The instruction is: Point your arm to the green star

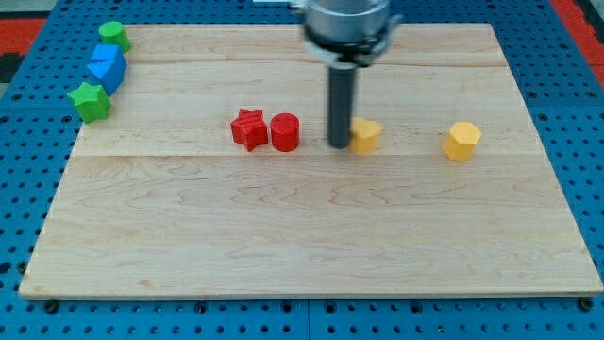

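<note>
And here's my tip, planted on the worktop near the middle, a touch toward the view's top. No claw on this arm, just the straight dark rod, so there's nothing to be apart or together. The tip sits right against the left side of a yellow block, touching or just about; its shape is partly hidden by the rod. To the tip's left, close by, a red cylinder and a red star stand side by side, touching.

The green star? Way off at the view's left edge, well apart from the tip, with both red blocks lying between. It sits just below a blue block, and a green cylinder-like block tops that little column. Out to the view's right, a second yellow block, six-sided by the look of it, stands alone.
</note>
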Available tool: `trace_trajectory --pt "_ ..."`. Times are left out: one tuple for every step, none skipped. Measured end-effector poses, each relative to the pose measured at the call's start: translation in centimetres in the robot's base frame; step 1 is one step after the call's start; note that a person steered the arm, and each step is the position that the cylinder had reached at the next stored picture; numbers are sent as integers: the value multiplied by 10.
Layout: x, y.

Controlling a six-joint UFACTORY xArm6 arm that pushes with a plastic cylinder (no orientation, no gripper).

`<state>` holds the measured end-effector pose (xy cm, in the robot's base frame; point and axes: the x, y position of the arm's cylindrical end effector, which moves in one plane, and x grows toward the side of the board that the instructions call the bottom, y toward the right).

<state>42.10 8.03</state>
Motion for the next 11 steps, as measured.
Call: trace_trajectory --pt "3 84" --pt "35 46" --pt "105 11" --pt "119 -101" --pt "102 -265" --pt "46 -383" --pt "41 -385" --pt "22 -385" --pt "-8 -376" --pt "-22 -374" --pt "-26 -372"
